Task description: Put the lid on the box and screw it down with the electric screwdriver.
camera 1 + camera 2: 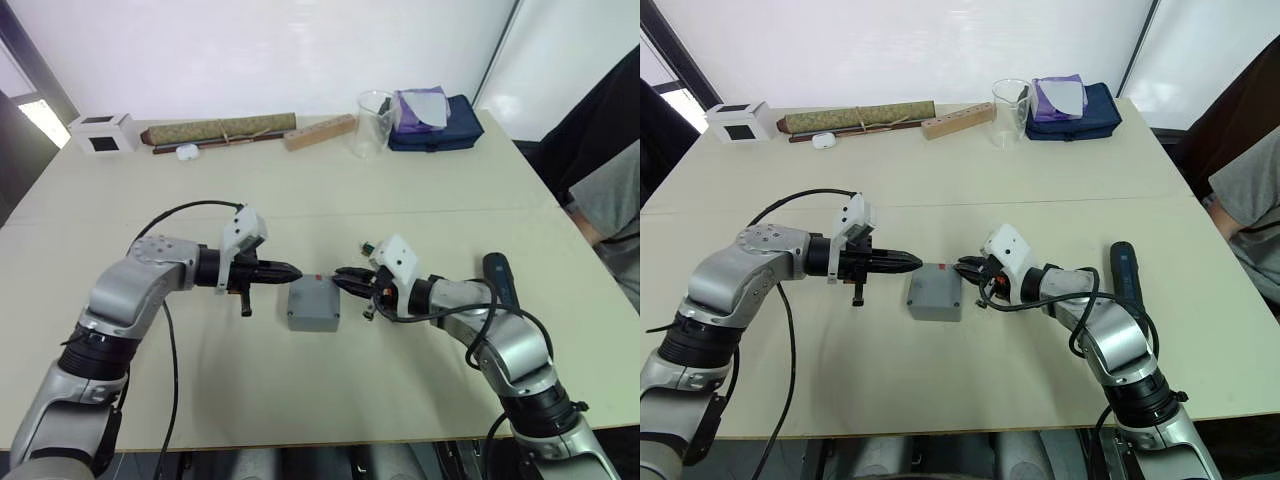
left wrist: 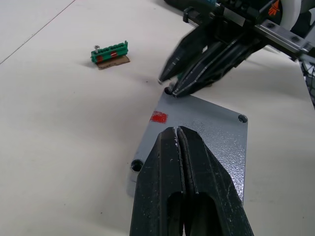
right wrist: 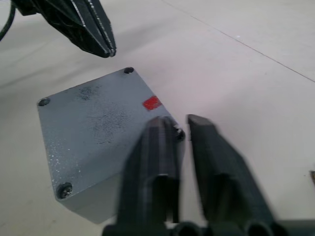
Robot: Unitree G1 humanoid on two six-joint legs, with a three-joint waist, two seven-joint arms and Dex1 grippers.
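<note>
Grey lid (image 3: pixel 93 118) already sits on the box (image 1: pixel 313 305) between my shut, empty left gripper (image 1: pixel 291 271) and slightly parted, empty right gripper (image 1: pixel 343 274); the electric screwdriver (image 1: pixel 500 277) lies unused beside my right arm, so screwing remains.

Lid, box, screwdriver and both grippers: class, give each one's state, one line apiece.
lid: resting flat on the box, corner holes showing
box: covered, upright on the table
electric screwdriver: lying on the table, unheld
left gripper: fingers shut, over the lid
right gripper: fingers slightly open at the lid's corner
</note>
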